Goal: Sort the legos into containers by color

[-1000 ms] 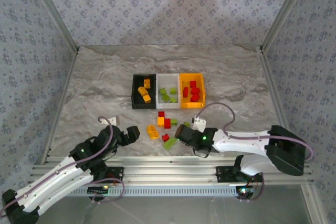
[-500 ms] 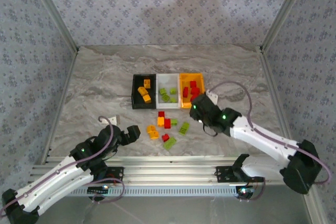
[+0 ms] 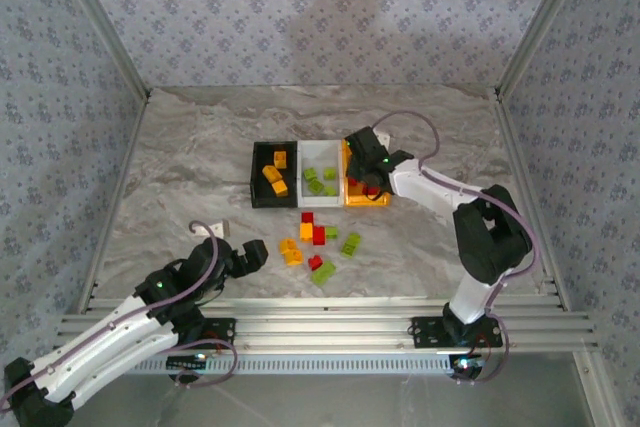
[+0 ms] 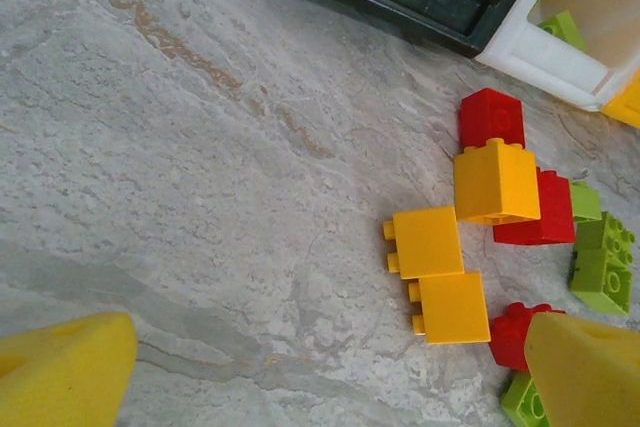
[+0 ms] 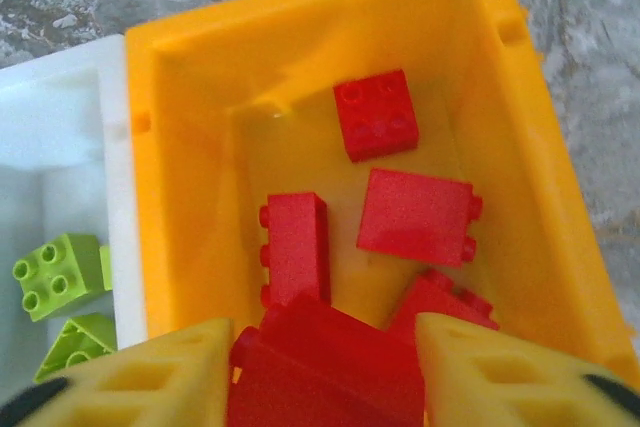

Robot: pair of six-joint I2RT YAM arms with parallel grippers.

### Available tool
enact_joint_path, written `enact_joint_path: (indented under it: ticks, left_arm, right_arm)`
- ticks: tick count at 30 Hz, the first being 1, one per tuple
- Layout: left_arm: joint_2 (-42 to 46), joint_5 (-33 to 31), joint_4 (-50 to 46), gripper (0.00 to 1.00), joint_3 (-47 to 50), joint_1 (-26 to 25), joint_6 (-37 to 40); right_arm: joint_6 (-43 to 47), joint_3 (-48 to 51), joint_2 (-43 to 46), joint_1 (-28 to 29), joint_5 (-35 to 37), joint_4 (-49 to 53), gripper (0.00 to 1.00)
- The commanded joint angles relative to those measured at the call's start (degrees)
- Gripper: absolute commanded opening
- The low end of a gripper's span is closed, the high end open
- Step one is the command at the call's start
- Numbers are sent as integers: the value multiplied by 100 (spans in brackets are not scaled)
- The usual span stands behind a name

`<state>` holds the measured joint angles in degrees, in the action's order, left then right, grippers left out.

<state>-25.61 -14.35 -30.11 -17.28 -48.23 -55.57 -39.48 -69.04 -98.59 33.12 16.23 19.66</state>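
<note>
right gripper over the orange-yellow bin, jaws flanking a red lego; clamped or loose, cannot tell. lego likely light, rigid, slick: pinch its flat, studless sides.

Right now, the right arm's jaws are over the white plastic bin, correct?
No. The right arm's jaws are over the orange-yellow plastic bin, the one with red studded bricks in it. The white plastic bin sits right beside it. The right wrist view shows this.
</note>
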Motion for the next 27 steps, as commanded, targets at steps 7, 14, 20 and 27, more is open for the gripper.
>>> enact_joint_path:
  ticks: [7,14,20,27]
  left_arm:
    - [-289,73,-28,100,-424,48,302]
    - [-1223,271,181,100,-982,45,823]
    - [-2924,761,558,85,-1817,-127,1411]
    - [-5016,317,534,80,-2995,-1166,1832]
  right_arm:
    - [134,21,917,190,208,-85,73]
    - [-144,1199,2122,841,390,-182,74]
    - [-590,2249,3040,1511,736,-52,75]
    - [-1130,3155,4006,1701,904,242,75]
